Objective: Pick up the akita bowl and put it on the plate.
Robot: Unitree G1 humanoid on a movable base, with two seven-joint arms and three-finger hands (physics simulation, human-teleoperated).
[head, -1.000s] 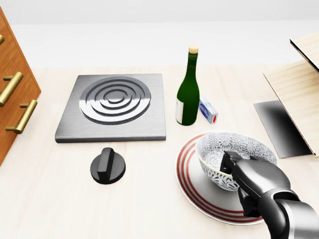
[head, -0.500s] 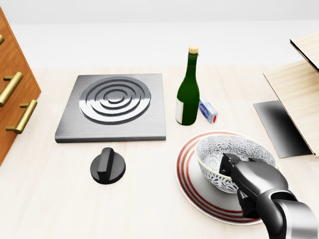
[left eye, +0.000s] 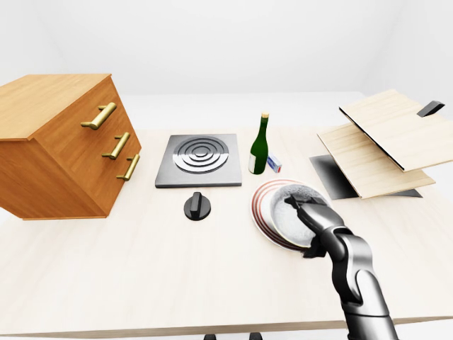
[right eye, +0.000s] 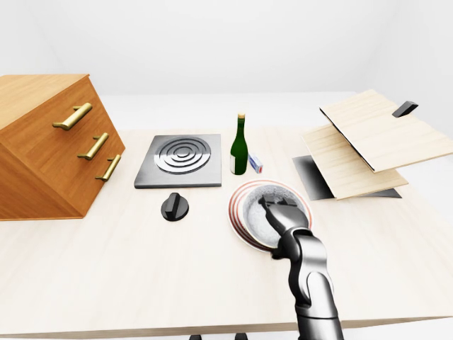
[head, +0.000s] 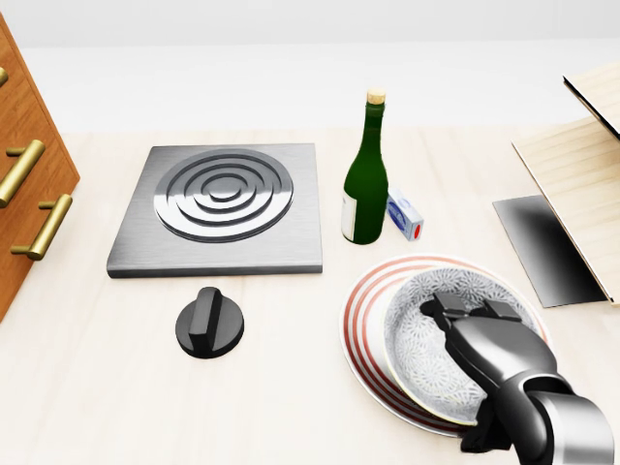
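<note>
Plainly, the bowl (head: 431,339) sat on the plate (head: 363,320), tipped over so that its patterned inside faced up and toward the head view's left, its rim lying low across the plate's red rings rather than level. The right robot hand (head: 470,320) lay on the bowl's right part, dark fingers (head: 438,308) hooked over the rim; whether they pinched the rim or only rested there could not be told from these views. The left robot hand did not show. The green bottle (head: 366,179) stood upright just beyond the plate toward the top of the view, with a small blue and white box (head: 405,215) beside it, and the stove plate (head: 223,208) and black knob (head: 209,323) lay well apart to the left. To finish the placing well, I judged the bowl needed righting so its foot sat flat near the plate's middle, then a slow loosening of the fingers and a straight lift of the hand away, without dragging the rim. A sideways pull risked sliding bowl and plate across the counter (head: 116,397) or nudging the bottle.
</note>
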